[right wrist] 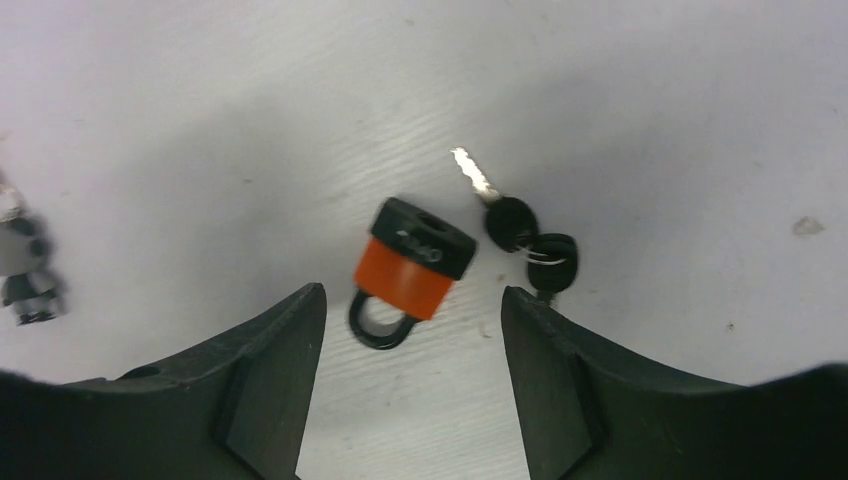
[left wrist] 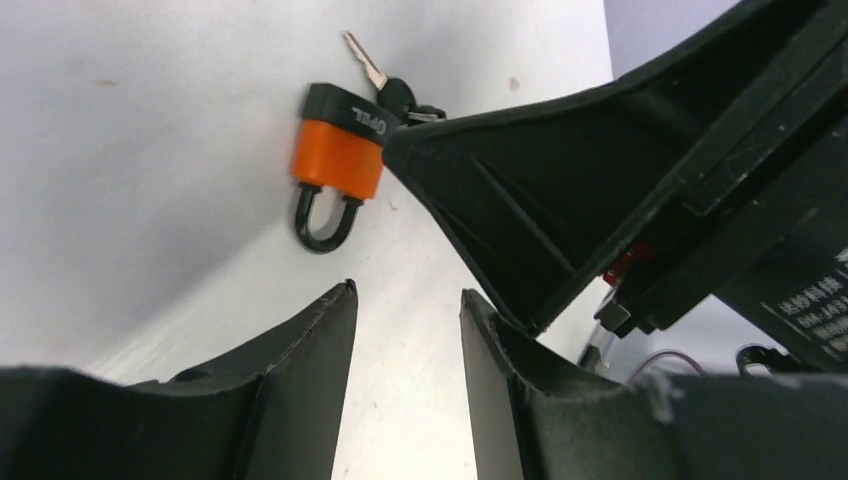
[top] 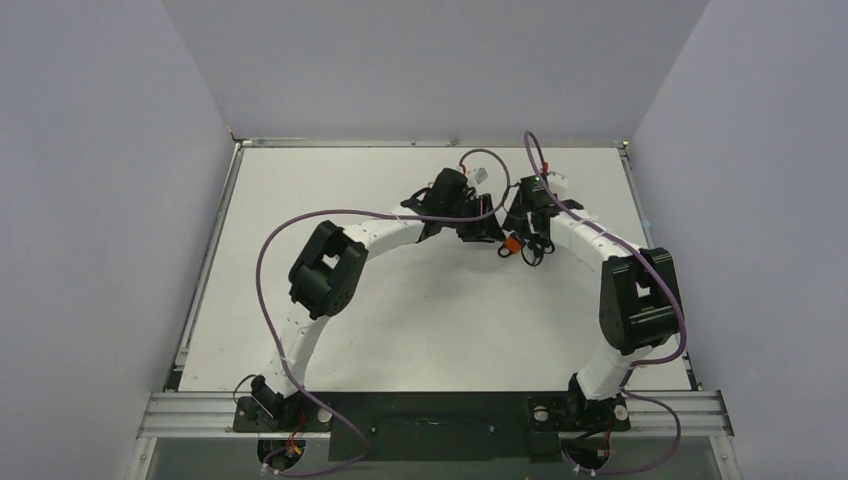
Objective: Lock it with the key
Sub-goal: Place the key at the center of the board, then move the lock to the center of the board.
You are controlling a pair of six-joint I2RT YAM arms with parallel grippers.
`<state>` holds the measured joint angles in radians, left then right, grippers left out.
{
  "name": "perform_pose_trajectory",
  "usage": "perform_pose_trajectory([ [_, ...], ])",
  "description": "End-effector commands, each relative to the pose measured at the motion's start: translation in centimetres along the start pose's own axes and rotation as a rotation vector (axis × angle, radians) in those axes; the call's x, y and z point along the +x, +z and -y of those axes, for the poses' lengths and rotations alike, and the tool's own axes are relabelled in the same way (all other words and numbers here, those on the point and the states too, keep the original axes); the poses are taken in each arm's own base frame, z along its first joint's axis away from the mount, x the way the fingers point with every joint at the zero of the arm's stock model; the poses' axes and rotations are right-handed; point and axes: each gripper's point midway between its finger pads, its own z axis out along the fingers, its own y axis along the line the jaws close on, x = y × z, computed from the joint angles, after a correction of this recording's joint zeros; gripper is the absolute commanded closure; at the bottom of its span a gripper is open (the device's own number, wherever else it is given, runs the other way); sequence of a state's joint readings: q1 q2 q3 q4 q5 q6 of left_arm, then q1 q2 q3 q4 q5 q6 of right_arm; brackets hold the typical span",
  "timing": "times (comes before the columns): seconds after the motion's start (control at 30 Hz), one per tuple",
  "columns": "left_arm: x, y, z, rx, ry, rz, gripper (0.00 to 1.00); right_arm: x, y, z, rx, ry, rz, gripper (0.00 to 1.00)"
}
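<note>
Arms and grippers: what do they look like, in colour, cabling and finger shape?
The left arm and right arm have white link shells and black joint housings; a purple cable loops along each. The left gripper and right gripper carry matte black, wedge-shaped fingers tapering to blunt tips.

Right hand (top: pixel 526 230) crowds the padlock (right wrist: pixel 405 270) and keys (right wrist: pixel 530 240); open table (right wrist: pixel 650 100) surrounds them.

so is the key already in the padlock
No, the key lies on the table beside the padlock, not inserted.
</note>
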<state>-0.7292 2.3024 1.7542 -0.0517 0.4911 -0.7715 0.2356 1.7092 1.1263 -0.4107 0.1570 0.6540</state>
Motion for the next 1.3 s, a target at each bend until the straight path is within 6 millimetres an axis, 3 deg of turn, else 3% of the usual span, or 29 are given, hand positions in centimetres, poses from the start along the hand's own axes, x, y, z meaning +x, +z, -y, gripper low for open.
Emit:
perform_pose_trajectory([
  [0.0,-5.0,-7.4,3.6,-0.054,0.043,0.174,0.6,-2.8,-2.8,-5.6,-0.074,-0.056,0.117,0.39],
  [0.03,-4.5,-8.1,1.8,-0.117,0.014,0.189,0.6,-3.0,-2.4,-6.5,-0.082,-0.058,0.124,0.39],
  [0.07,-5.6,-10.6,2.7,-0.117,0.011,0.24,0.59,-2.9,-2.1,-7.7,-0.094,-0.069,0.128,0.38],
  [0.1,-5.0,-11.4,0.8,-0.189,-0.014,0.252,0.59,-3.1,-1.8,-8.2,-0.093,-0.071,0.139,0.38],
  [0.17,-5.9,-16.0,1.6,-0.23,-0.011,0.343,0.57,-2.5,-1.2,-10.7,-0.121,-0.099,0.137,0.38],
  [0.3,-5.1,-21.5,0.3,-0.311,-0.037,0.427,0.53,-1.6,-0.1,-15.4,-0.168,-0.175,0.163,0.38],
  [0.47,-3.2,-26.3,-0.4,-0.343,-0.055,0.474,0.5,-1.5,0.5,-20.6,-0.199,-0.256,0.185,0.38],
  [0.57,-2.4,-29.0,0.6,-0.327,-0.041,0.504,0.49,-1.3,0.9,-22.0,-0.187,-0.292,0.158,0.38],
  [0.67,-1.6,-30.4,1.0,-0.318,-0.032,0.51,0.48,-1.1,2.0,-22.9,-0.173,-0.3,0.139,0.39],
  [0.83,-1.1,-32.1,2.0,-0.304,-0.017,0.519,0.48,0.4,3.2,-22.3,-0.119,-0.331,0.098,0.42],
  [1.0,-1.0,-32.8,2.2,-0.298,-0.016,0.517,0.48,2.2,3.0,-22.2,-0.079,-0.445,0.093,0.44],
  [1.27,-1.0,-32.6,1.2,-0.303,-0.036,0.508,0.48,3.5,3.4,-22.8,-0.122,-0.467,0.061,0.48],
])
